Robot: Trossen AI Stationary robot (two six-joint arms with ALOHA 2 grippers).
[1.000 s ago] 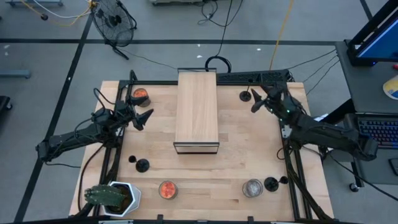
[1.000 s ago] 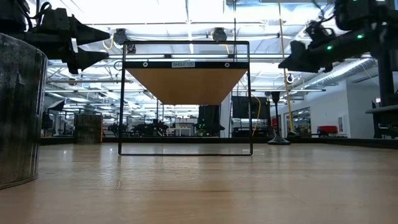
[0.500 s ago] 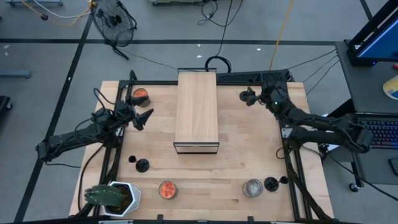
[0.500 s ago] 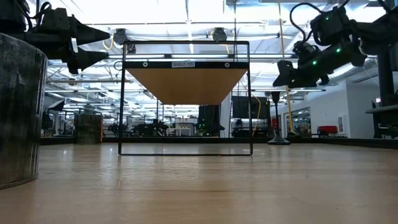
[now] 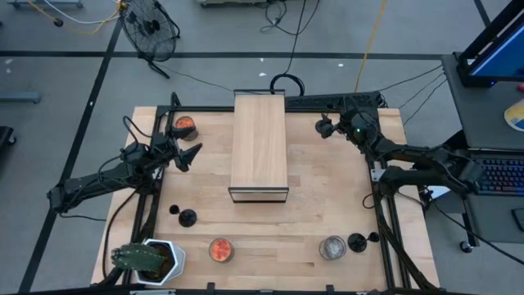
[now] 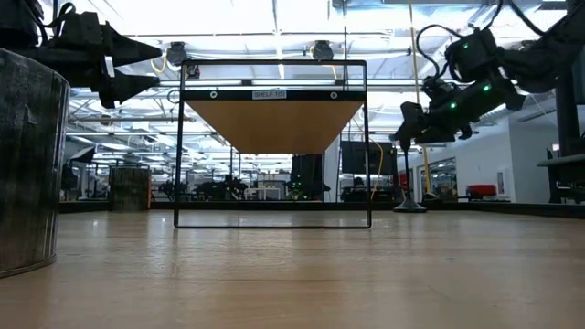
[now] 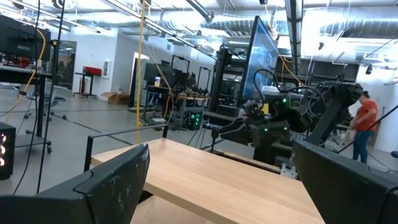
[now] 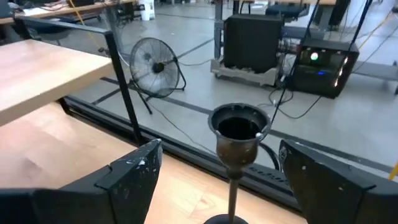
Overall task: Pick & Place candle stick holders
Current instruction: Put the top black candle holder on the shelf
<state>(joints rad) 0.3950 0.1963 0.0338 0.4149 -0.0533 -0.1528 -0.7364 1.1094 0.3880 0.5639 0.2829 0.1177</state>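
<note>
A black candle stick holder, a cup on a thin stem, stands upright on its base near the table's far right corner; the low view shows its stem. My right gripper is open, one finger on each side of the cup without touching it. Two more black holders stand on their bases at the near left and near right. My left gripper waits open above the table's left side, left of the wooden box.
The wooden box is a flat top on a black wire frame at the table's middle back. Candle jars stand at far left, near middle and near right. A potted plant fills the near left corner.
My right gripper has gone down and toward the table's far edge and left, up to the far-right candle stick holder, and its fingers now stand on either side of the holder's cup. The holder has stayed where it was.
</note>
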